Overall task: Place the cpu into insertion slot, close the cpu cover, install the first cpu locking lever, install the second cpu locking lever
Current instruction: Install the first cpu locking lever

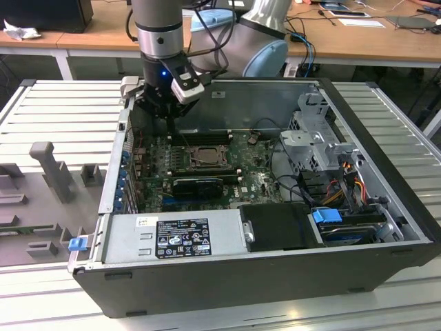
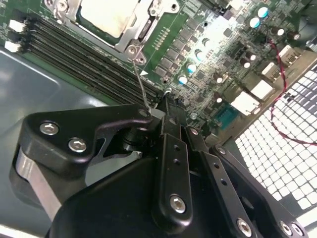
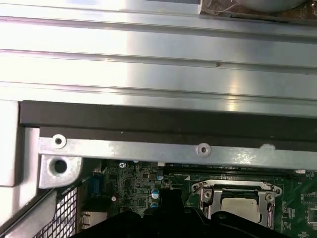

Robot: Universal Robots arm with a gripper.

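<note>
Your arm hangs inside the open computer case [image 1: 227,276], its gripper [image 1: 164,114] lowered just beside the insertion slot [image 1: 207,157], toward the exterior view's left of it and closer to the case's rear wall.

The cpu [image 2: 106,15] lies flat in that slot, pale face up, its square edges in line with the slot's rim. The cpu cover [image 2: 128,42] is folded down flat over the slot, and the chip shows through its window; in the first wrist view the same pale square [image 3: 241,208] sits framed by silver metal.

A thin wire locking lever [image 2: 140,82] stands up from the slot's corner. Its long axis runs away from the slot, across the long black RAM slots [image 2: 84,62], and its free end points at your gripper [image 2: 159,108].

The black fingers [image 2: 171,148] are clenched together with no gap between the tips, and the lever's free end is right by them. Whether the wire is pinched between them or not, you cannot tell.

The green motherboard [image 1: 253,181] spreads out around the slot.
</note>
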